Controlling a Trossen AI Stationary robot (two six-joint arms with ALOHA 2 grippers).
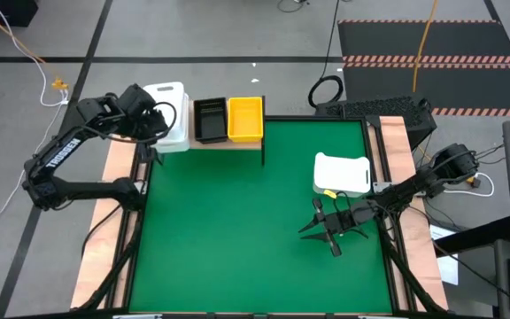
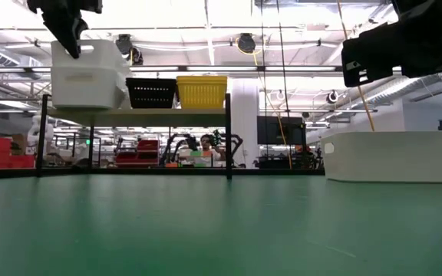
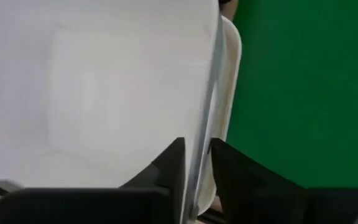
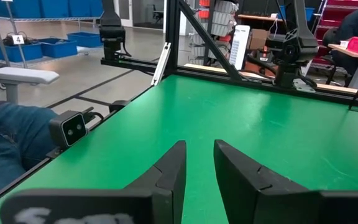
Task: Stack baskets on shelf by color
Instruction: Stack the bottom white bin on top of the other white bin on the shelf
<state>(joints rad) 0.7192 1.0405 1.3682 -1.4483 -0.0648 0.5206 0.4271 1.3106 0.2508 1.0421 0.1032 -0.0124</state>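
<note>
Left hand [image 3: 196, 168] fingers astride white basket [image 1: 168, 124] wall, apparently parted, on shelf [image 1: 237, 143]

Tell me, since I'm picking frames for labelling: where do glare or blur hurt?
Left wrist view: the white basket is washed out, its wall edge blurred between the fingers. Low view: bright ceiling lights backlight the shelf. High view: even light, soft shadows on the green mat.

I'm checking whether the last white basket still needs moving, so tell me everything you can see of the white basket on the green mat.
The white basket is a smooth, plastic-looking rectangular bin with rounded corners and a small round mark on one end. It sits upright, flat on the green mat near its right edge, far from the shelf. The right gripper hovers beside it, not touching.
</note>
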